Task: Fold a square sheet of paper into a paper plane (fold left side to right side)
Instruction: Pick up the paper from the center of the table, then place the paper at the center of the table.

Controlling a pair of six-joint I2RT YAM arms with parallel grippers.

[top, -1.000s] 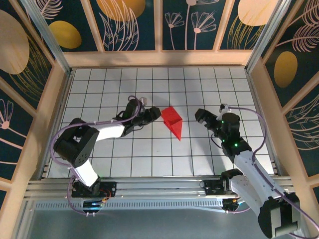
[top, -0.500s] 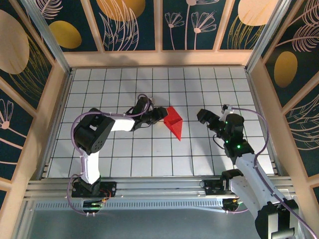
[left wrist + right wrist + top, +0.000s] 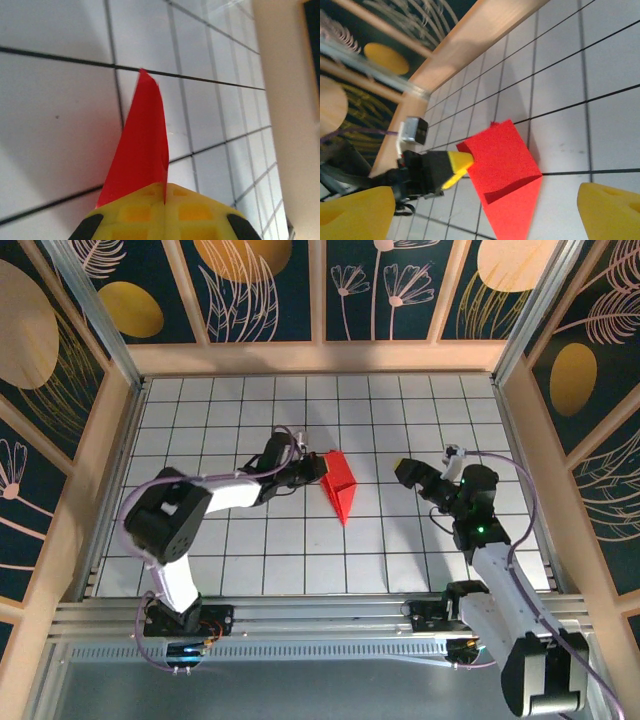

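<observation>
We see our left arm stretched low across the gridded table point(image 3: 200, 420). Its gripper point(image 3: 318, 468) is clamped on the left edge of the folded red paper point(image 3: 340, 485), which sits near the table's middle with its tip toward the bases. Our right arm angles inward, and its gripper point(image 3: 405, 470) is spread wide, apart from the paper on its right.

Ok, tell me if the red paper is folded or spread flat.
Folded: the red paper is a creased triangle with a raised flap, pinched in the shut left gripper.
</observation>
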